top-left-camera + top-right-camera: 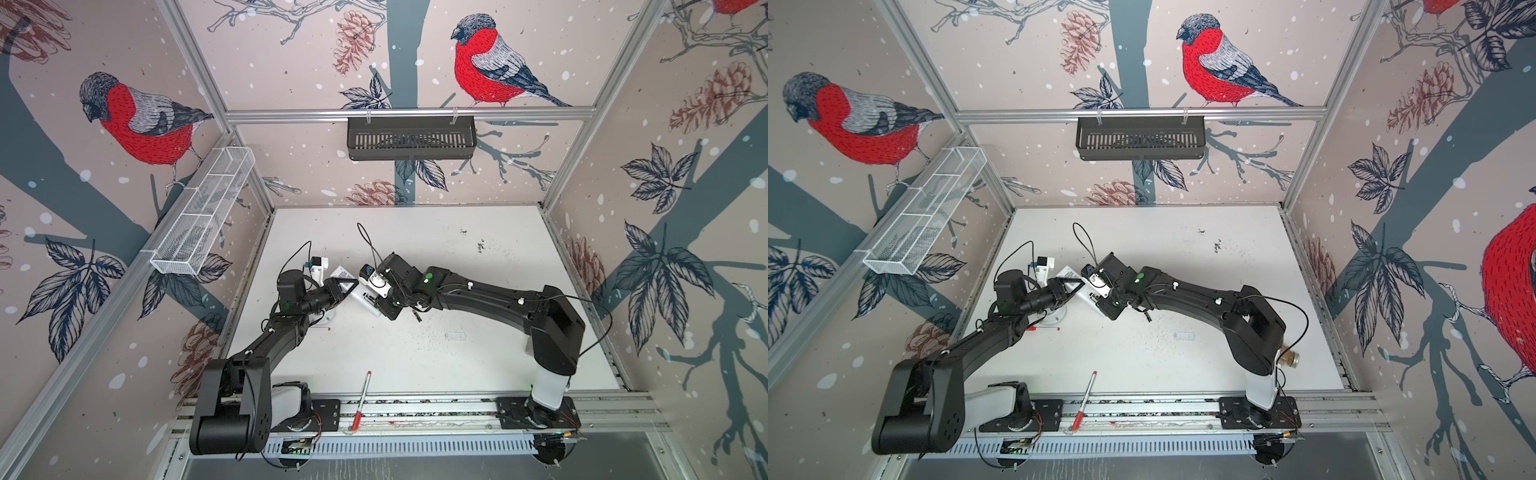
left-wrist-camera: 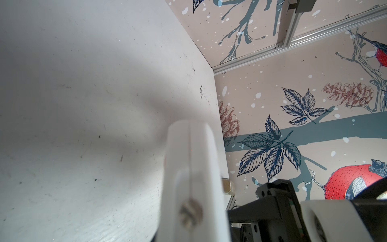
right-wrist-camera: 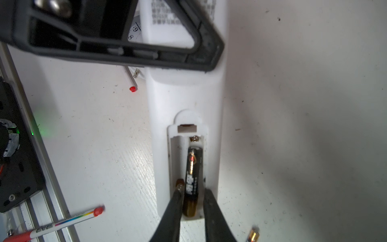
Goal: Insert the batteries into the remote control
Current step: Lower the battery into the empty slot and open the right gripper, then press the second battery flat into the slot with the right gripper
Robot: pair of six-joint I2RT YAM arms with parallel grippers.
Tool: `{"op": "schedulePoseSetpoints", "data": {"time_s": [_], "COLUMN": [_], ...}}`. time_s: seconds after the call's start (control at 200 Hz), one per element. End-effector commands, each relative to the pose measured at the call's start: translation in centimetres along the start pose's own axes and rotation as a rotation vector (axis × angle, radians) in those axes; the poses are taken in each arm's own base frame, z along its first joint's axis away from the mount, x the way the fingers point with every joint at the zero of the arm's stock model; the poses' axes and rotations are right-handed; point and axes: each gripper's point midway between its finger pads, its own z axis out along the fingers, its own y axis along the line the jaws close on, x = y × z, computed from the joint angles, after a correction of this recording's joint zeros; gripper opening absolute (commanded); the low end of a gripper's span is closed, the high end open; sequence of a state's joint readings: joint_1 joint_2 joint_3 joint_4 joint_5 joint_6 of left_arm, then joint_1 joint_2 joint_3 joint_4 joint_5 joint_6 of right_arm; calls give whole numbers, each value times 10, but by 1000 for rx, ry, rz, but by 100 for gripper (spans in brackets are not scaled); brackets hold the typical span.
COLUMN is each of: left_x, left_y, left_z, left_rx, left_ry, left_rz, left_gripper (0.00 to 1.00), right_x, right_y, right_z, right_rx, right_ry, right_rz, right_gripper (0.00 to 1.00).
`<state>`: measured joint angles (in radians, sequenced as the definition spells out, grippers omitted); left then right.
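The white remote control [image 3: 184,100] lies back-up, its battery compartment uncovered. My left gripper [image 1: 347,286] is shut on the remote's far half; in the left wrist view the remote [image 2: 188,167] shows edge-on and blurred. One black battery [image 3: 192,163] with a gold end lies in one slot of the compartment. My right gripper [image 3: 193,188] straddles that battery's near end, slightly open: one finger lies against it, the other stands a little off. A second battery [image 1: 417,316] lies loose on the table beside the right gripper [image 1: 382,305].
A round white alarm clock [image 1: 1054,318] stands under the left arm, a pen [image 1: 1044,328] beside it. A red-and-white pen [image 1: 362,399] lies at the front rail. A small clear piece [image 1: 455,336] lies mid-table. Baskets hang on the back wall [image 1: 409,137] and left wall [image 1: 203,216].
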<state>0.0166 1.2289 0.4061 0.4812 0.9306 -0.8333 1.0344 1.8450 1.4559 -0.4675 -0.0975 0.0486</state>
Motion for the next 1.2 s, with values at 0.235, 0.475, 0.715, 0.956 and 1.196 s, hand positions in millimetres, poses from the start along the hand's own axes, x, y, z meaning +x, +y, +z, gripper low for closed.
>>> {"op": "schedulePoseSetpoints", "data": {"time_s": [0.235,0.475,0.715,0.956,1.196], "left_x": [-3,2,7,23,32], "left_y": [-12,-32,-48,-51,-59], "left_z": [-1,-2,-2,9,13], "left_rx": [49,158,233,248,282], "left_ry": [-2,34,129,213,255], "left_rz": [43,60,61,62,59], "left_gripper": [0,0,0,0,0], "right_x": [-7,-10,8,12,23], "right_y": [0,-14,-14,1,6], "right_z": [-21,-61,-77,-77,-65], "right_rx": [-35,-256,-452,-593,-645], "right_ry": [-72,-249,-309,-334,-303], "right_rz": [2,92,77,41,20], "right_gripper": [36,69,80,83,83]}}
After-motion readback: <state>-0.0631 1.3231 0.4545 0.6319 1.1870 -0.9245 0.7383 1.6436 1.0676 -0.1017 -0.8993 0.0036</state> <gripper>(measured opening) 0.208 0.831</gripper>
